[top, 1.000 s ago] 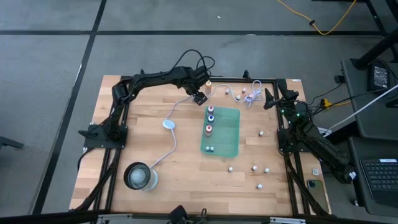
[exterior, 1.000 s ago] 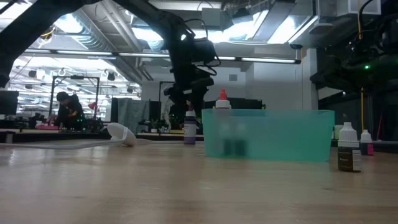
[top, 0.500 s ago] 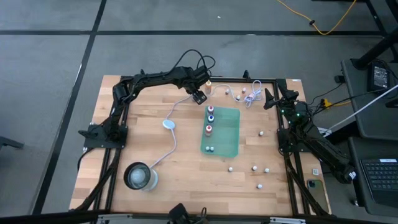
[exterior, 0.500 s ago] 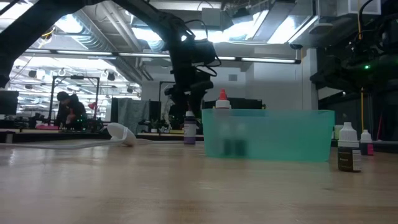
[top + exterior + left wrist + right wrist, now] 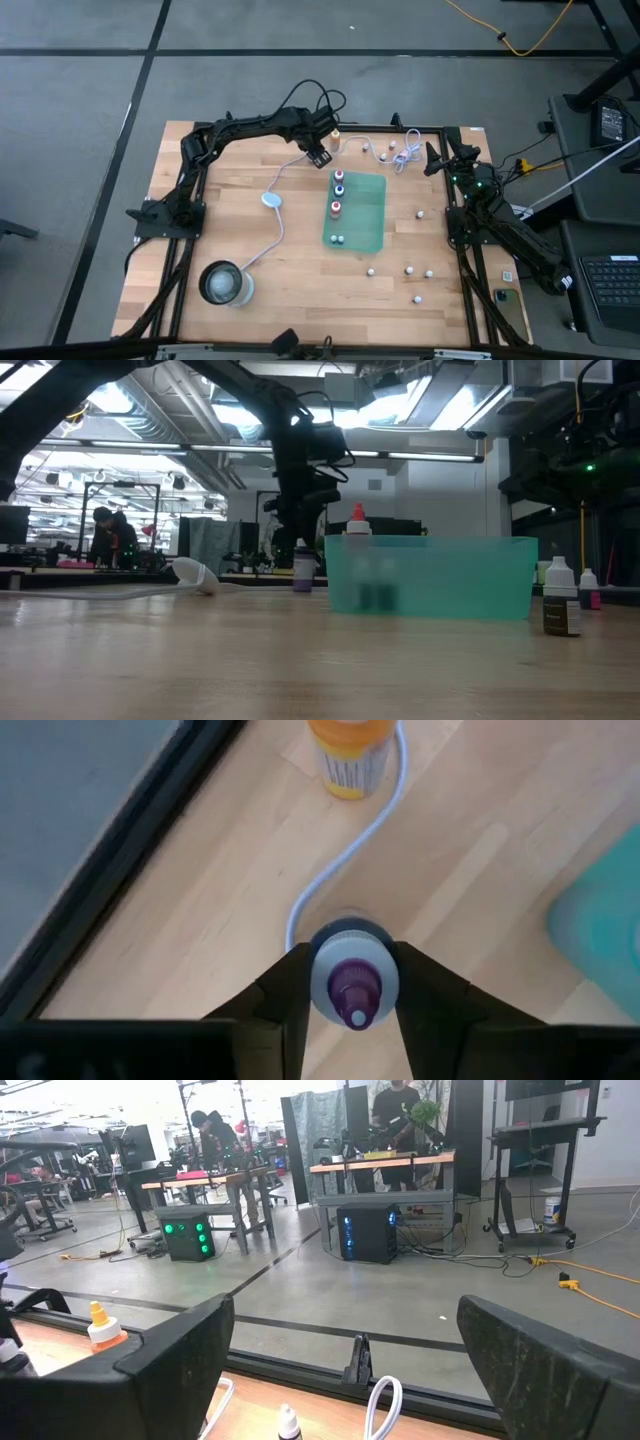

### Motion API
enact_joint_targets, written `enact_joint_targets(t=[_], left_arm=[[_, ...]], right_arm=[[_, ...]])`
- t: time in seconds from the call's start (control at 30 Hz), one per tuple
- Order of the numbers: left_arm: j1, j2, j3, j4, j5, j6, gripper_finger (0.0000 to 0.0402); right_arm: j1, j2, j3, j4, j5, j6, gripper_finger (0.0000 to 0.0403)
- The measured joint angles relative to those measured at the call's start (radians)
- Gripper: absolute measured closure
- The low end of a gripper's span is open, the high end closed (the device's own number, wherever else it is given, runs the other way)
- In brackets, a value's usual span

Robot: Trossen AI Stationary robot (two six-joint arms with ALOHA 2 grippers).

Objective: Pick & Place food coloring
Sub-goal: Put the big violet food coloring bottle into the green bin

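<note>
Whereas its jaws stood wider a second ago, the left end effector (image 5: 354, 982) is now closed on a purple-tipped food coloring bottle (image 5: 353, 988) at centre frame, so lifting can follow; the right end effector (image 5: 437, 158) is held wide open.

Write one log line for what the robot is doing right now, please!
left gripper: shut on purple-tipped bottle, far edge, beside teal tray | right gripper: open, waiting at right edge
</note>
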Motion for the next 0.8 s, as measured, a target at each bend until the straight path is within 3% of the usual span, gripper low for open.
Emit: enact_joint_targets(t=[0.43, 0.8], left_arm=[[-0.058, -0.192, 0.000, -0.141, -0.022, -0.001, 0.0288], [-0.245, -0.364, 0.000, -0.318, -0.025, -0.030, 0.0288]], right_arm=[[0.000, 0.000, 0.000, 0.000, 0.000, 0.000, 0.0019], [0.000, 0.000, 0.000, 0.000, 0.000, 0.000, 0.0019]])
